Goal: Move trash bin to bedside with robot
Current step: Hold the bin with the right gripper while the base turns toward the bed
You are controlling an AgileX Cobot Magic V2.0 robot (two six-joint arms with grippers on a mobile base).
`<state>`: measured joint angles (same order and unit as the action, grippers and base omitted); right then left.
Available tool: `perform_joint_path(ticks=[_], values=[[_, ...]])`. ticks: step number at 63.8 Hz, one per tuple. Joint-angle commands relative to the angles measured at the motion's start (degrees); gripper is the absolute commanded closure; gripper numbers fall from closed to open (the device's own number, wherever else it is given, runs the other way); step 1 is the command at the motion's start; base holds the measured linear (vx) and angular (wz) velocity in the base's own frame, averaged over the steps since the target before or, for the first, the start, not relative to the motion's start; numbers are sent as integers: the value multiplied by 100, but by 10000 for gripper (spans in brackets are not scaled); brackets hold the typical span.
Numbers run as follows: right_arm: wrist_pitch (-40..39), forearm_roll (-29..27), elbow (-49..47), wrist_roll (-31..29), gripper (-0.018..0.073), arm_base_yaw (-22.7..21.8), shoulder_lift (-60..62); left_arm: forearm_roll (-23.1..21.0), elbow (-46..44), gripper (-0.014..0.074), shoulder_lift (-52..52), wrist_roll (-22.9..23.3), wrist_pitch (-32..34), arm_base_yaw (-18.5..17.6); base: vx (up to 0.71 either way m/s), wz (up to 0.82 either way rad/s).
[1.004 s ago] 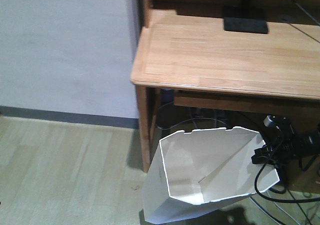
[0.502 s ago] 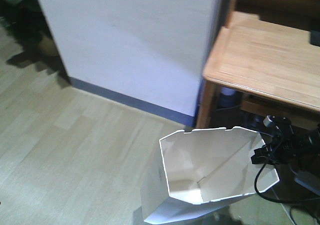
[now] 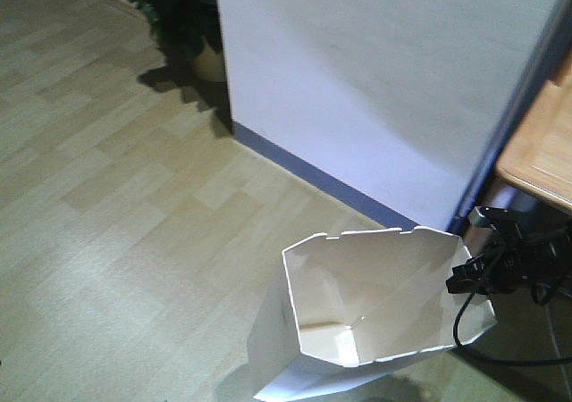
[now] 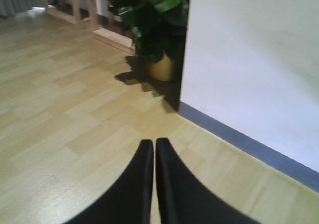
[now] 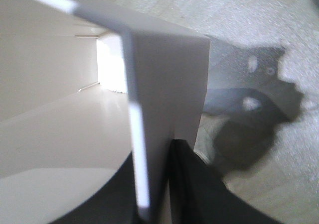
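Observation:
The white faceted trash bin (image 3: pixel 357 330) stands at the bottom centre of the front view, its cream inside showing. My right gripper (image 3: pixel 466 277) is shut on the bin's right rim; in the right wrist view the jaws (image 5: pixel 152 184) clamp the bin wall (image 5: pixel 164 84), one finger inside and one outside. My left gripper (image 4: pixel 154 149) is shut and empty, hanging over the light wood floor. A black cable (image 3: pixel 474 339) trails beside the bin. The bed is out of view.
A white wall (image 3: pixel 384 80) with a blue-grey skirting (image 3: pixel 313 174) runs behind the bin. A potted plant (image 3: pixel 192 18) stands at the wall's left end, also in the left wrist view (image 4: pixel 159 25). A corner of the light wooden desk (image 3: pixel 545 161) shows at right.
The view has swung left: the desk slid off to the right edge, and the wall, open floor and plant came into view. The bin stays in the right gripper's hold.

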<state>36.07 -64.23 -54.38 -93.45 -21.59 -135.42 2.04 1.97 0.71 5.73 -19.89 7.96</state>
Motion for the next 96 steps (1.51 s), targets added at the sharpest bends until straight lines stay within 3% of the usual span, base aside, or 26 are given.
perform_joint_path(ticks=[1, 70, 96], values=[[1297, -324, -41, 76, 564, -6, 425, -13, 19, 603, 81, 25, 376, -17, 6, 47], [1297, -305, -41, 75, 564, -6, 425, -13, 19, 603, 81, 25, 376, -17, 12, 61], [1297, -305, -41, 75, 564, -6, 425, -13, 19, 603, 81, 25, 376, -17, 16, 33]])
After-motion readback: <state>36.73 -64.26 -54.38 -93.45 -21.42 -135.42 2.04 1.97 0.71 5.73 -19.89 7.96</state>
